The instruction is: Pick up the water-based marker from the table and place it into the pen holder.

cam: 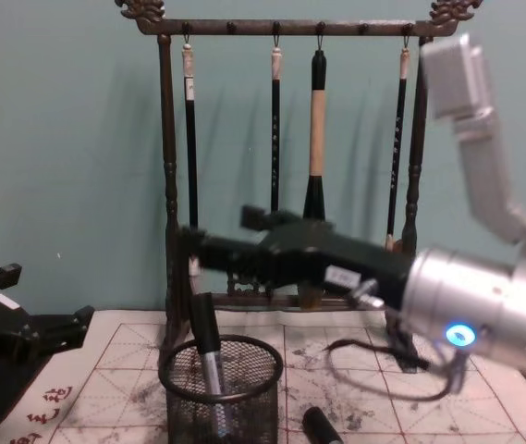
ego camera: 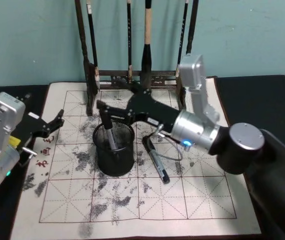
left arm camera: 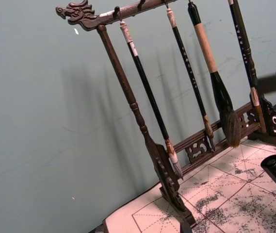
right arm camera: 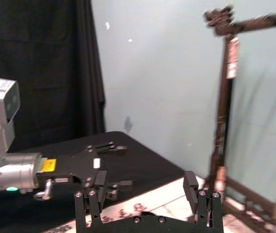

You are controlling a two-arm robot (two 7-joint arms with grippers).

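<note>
The pen holder (ego camera: 116,159), a round black mesh cup, stands on the ink-stained practice mat (ego camera: 132,200). A water-based marker (ego camera: 109,136) with a grey barrel and black top leans inside it, seen also in the chest view as the marker (cam: 208,356) in the pen holder (cam: 244,393). My right gripper (ego camera: 102,113) hovers just above the cup, open, with its fingers (right arm camera: 99,183) wide apart and nothing between them. A second dark marker (ego camera: 157,162) lies on the mat right of the cup. My left gripper (ego camera: 53,126) rests open at the mat's left edge.
A tall dark wooden rack (ego camera: 132,75) of hanging calligraphy brushes stands behind the cup at the mat's far edge, close behind my right arm. Black cloth (ego camera: 262,95) covers the table around the mat. A grey cable (ego camera: 170,147) loops under the right wrist.
</note>
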